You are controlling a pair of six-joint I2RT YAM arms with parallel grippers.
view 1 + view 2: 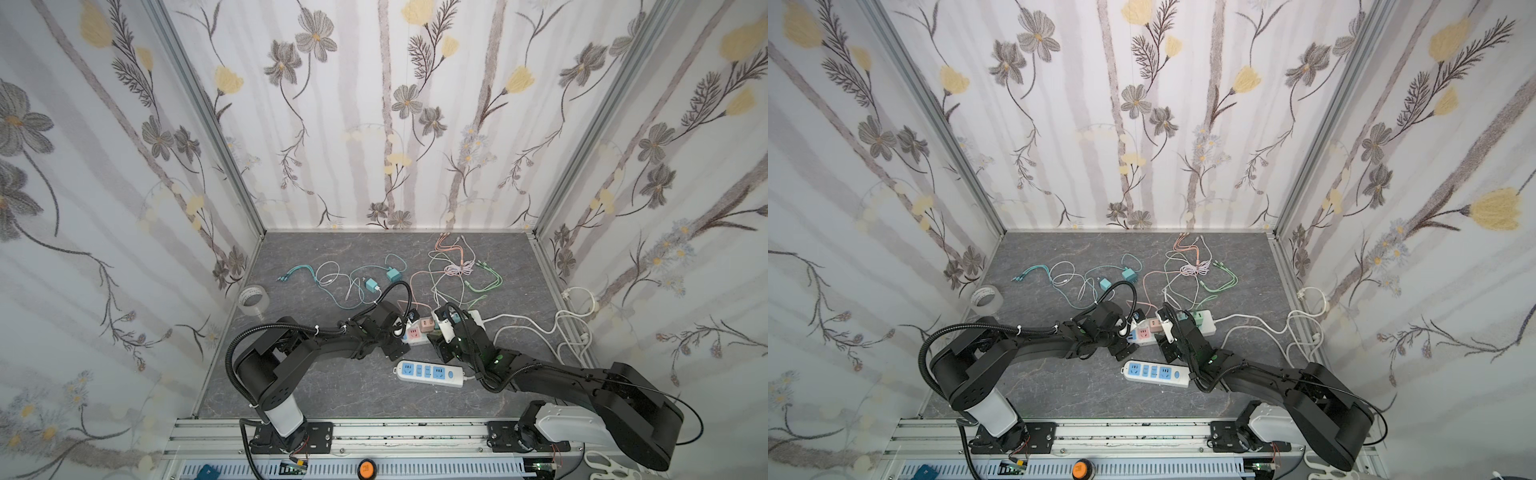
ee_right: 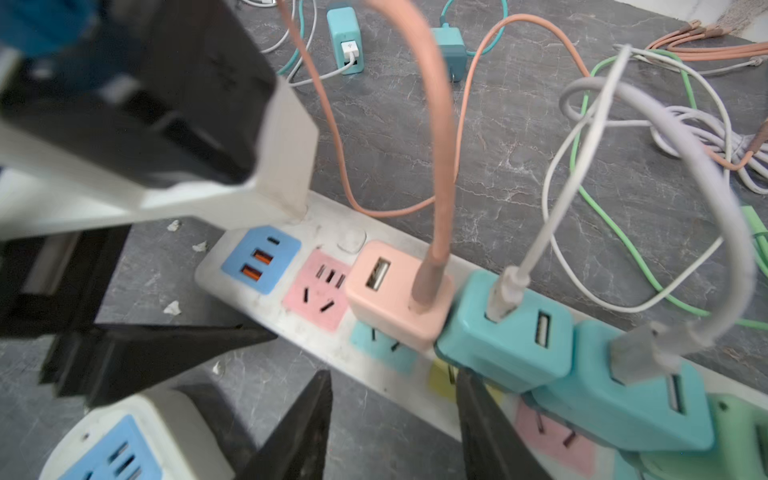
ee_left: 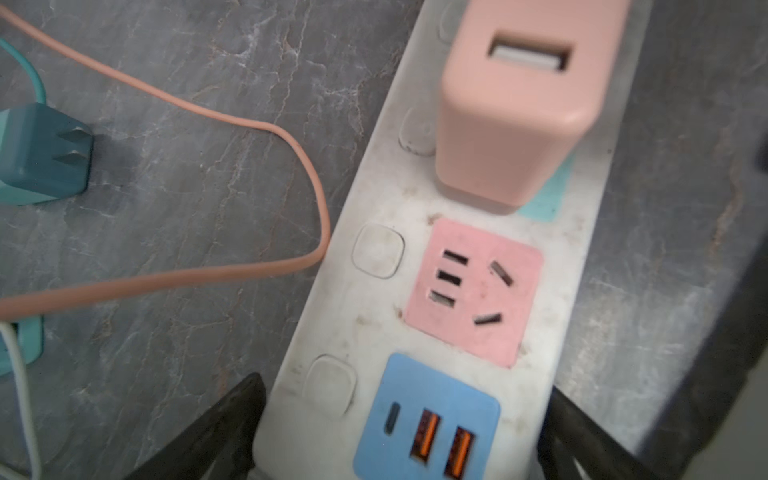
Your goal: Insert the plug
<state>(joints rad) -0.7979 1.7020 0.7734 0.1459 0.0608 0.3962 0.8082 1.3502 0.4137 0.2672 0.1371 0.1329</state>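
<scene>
Right wrist view: the pink plug (image 2: 395,291) is seen upright in the power strip (image 2: 328,226), mid-worktop (image 2: 498,124), and is judged seated. It lies just ahead of the right end effector (image 2: 392,374), whose jaws are parted and empty. The strip's long axis is laid roughly along the front edge. The left end effector (image 3: 405,384) is spread wide astride the strip's end. The right arm is judged nearer.

power strips (image 1: 430,373) (image 3: 365,324) 2 | teal adapters (image 2: 498,349) (image 2: 602,415) (image 2: 343,39) (image 2: 451,48) 4 | pink adapter (image 2: 395,299) 1 | tape roll (image 1: 253,300) 1
</scene>
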